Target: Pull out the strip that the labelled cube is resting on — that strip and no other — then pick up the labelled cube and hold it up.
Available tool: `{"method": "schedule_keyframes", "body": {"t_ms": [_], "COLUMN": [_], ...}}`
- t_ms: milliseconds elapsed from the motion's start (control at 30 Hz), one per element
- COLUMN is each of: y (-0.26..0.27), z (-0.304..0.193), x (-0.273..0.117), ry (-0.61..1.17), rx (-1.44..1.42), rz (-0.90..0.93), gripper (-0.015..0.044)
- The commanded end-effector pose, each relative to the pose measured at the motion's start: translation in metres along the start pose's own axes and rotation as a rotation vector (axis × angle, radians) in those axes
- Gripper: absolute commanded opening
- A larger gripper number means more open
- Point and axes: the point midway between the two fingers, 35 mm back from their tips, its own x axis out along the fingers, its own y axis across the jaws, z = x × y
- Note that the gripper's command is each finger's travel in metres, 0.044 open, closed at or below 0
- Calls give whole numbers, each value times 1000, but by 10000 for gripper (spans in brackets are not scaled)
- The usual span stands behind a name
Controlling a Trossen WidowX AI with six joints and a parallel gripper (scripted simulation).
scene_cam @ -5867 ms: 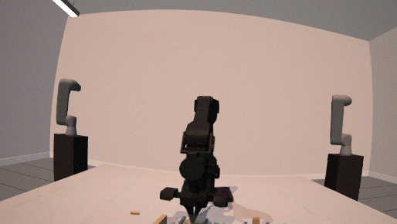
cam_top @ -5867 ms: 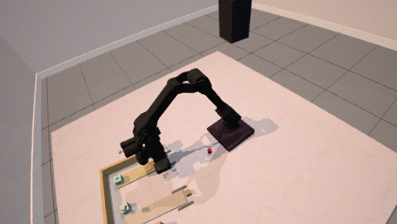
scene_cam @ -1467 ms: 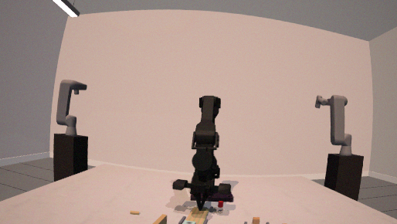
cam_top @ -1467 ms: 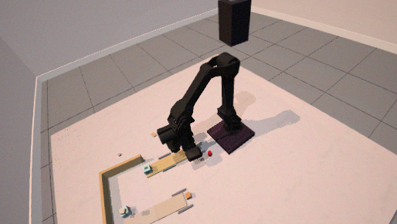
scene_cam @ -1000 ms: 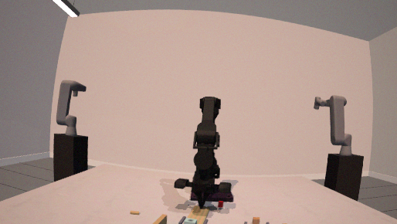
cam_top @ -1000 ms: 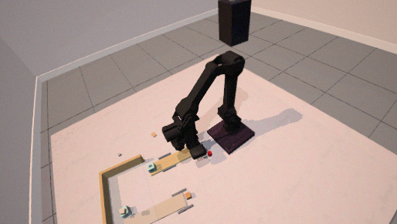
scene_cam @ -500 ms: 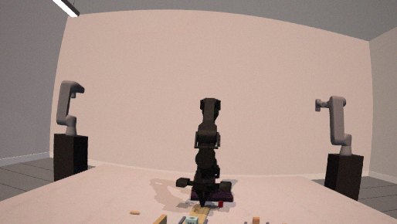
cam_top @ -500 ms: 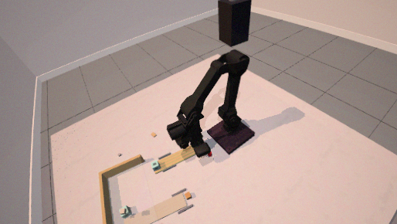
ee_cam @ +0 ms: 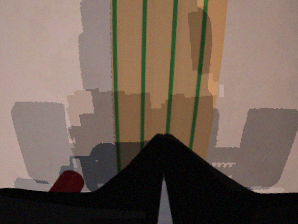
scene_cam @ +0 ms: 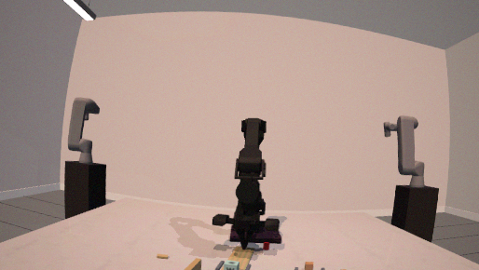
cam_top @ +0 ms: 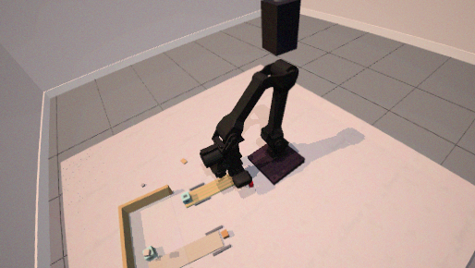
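Note:
The labelled cube (cam_top: 186,198) (scene_cam: 231,265), pale teal with a dark letter like a W, rests near the far end of a tan strip (cam_top: 210,190) (scene_cam: 239,256) (ee_cam: 160,60). Green lines run along this strip. My gripper (scene_cam: 244,247) (ee_cam: 163,141) is shut and points down, its tips together over the strip's near end, with nothing seen between them. The tips look to be at the strip's surface; exact contact is hidden. In the top view the fingertips are hidden behind the gripper body. A second, plain strip (cam_top: 203,247) lies apart, with another teal cube (cam_top: 149,253) near its far end.
A red cylinder (cam_top: 251,184) (scene_cam: 266,246) (ee_cam: 67,181) lies beside the gripper. Grey rails (cam_top: 197,186) (cam_top: 222,249) flank both strips. An orange cube (cam_top: 225,234) (scene_cam: 308,265) is by the second strip's near end. A wooden wall (cam_top: 123,231) stands beyond the strips; a small tan block (cam_top: 184,161) (scene_cam: 162,256) lies apart.

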Motion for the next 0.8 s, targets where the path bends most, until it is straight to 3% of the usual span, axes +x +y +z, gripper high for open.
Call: {"method": "schedule_keyframes", "body": {"t_ms": [0,333,500,633,767], "y": [0,0,0,0,0], "z": [-8,-8,2,2,21], "x": [4,4,-40,-42,-42], "ry": [28,28,26,27,25], "rx": [2,2,2,2,22], "rz": [0,0,0,0,0], "gripper": [0,0,0,0,105]}}
